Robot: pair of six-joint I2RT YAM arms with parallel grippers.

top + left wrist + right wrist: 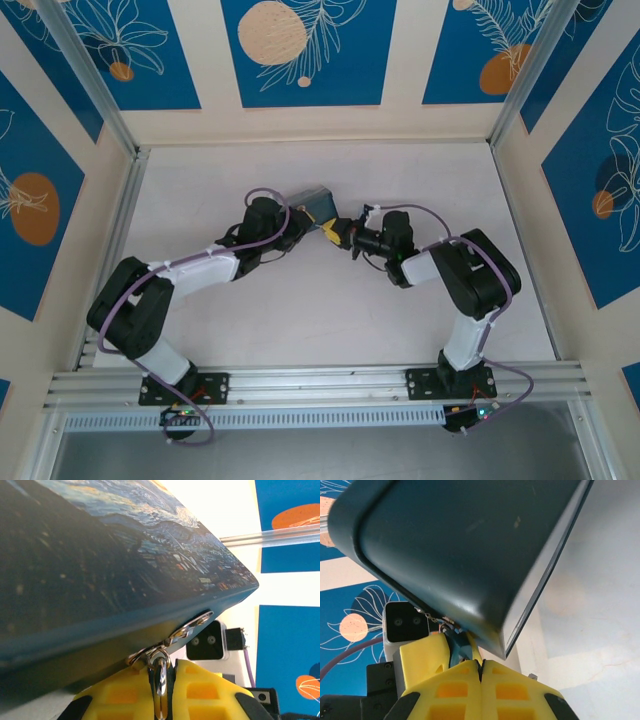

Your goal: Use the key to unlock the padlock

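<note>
slip risk at padlock (160, 679)
left end effector (161, 667) pinches it under box (100, 570); right end effector (480, 667) closed, key grip unclear; a twist could pop it free

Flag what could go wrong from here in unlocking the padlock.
1. The left pincer pinches the tiny bluish-silver metal padlock hanging from the silver hasp of the dark-blue painted box; a tug could drag the box or slip.
2. The shut right pincer crowds that corner; yellow fingers could collide.

right gripper (333, 233) at a grey-blue box (312, 200), left arm (190, 270) alongside, white table (400, 330)
</note>
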